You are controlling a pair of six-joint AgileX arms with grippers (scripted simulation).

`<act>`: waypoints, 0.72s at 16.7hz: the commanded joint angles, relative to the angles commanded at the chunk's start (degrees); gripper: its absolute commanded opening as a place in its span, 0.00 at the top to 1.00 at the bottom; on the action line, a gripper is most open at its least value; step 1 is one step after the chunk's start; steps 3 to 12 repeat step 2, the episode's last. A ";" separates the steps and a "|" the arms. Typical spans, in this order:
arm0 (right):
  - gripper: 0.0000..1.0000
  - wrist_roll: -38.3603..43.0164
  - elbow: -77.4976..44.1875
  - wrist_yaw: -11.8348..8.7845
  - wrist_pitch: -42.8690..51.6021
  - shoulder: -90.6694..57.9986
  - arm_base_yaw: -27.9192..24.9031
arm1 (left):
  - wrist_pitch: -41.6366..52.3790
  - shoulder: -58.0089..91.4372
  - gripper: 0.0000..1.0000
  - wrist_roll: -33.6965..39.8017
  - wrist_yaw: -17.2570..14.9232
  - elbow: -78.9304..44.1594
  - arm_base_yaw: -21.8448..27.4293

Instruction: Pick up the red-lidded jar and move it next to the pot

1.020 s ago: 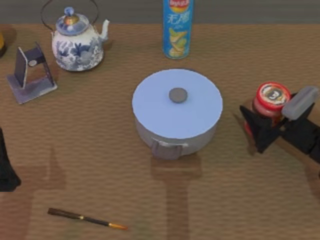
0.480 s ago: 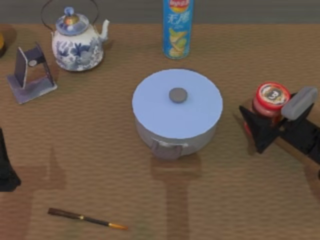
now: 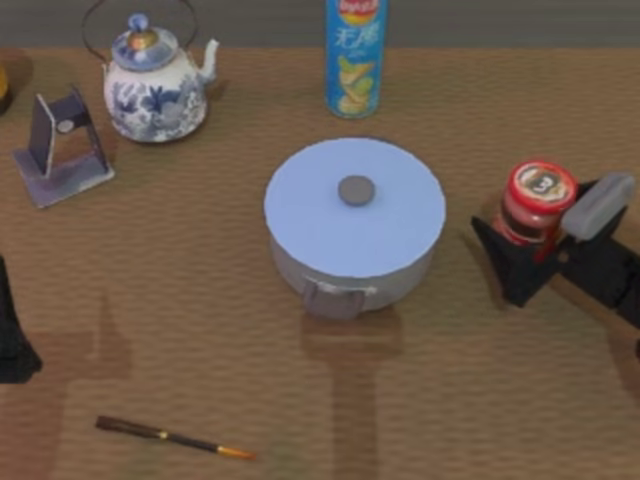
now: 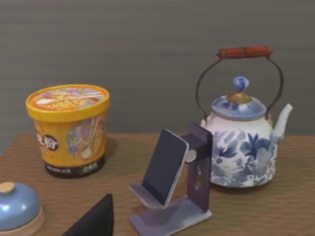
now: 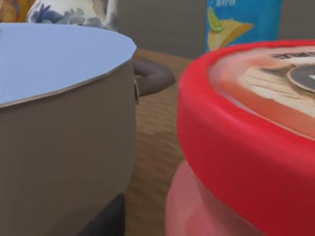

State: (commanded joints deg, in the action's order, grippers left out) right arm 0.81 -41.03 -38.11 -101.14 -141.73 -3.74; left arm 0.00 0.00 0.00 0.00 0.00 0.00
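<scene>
The red-lidded jar [image 3: 538, 200] sits between the black fingers of my right gripper [image 3: 525, 238], to the right of the pot [image 3: 355, 215]; a strip of table separates jar and pot. The gripper is shut on the jar. Close up in the right wrist view, the jar's red lid and pinkish body [image 5: 246, 147] fill one side, the pot's grey wall and pale blue lid [image 5: 64, 137] fill the other, and one dark finger [image 5: 106, 221] shows low between them. My left gripper [image 3: 12, 345] is parked at the table's left edge, open and holding nothing.
A blue chip can [image 3: 355, 55] stands behind the pot. At back left are a porcelain teapot [image 3: 155, 85] and a phone stand [image 3: 62, 145]. A paintbrush [image 3: 175, 437] lies at front left. The left wrist view shows a yellow noodle cup [image 4: 69, 130] and a blue bell [image 4: 17, 206].
My right gripper has shifted slightly left toward the pot, taking the jar with it; more of the jar's body now shows under the lid. The left arm has not moved.
</scene>
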 joint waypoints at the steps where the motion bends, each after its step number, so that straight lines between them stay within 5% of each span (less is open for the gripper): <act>1: 0.00 0.00 0.00 0.00 0.00 0.00 0.00 | 0.00 0.00 0.00 0.00 0.00 0.00 0.00; 12: 0.00 0.00 0.00 0.00 0.00 0.00 0.00 | 0.00 0.00 0.00 0.00 0.00 0.00 0.00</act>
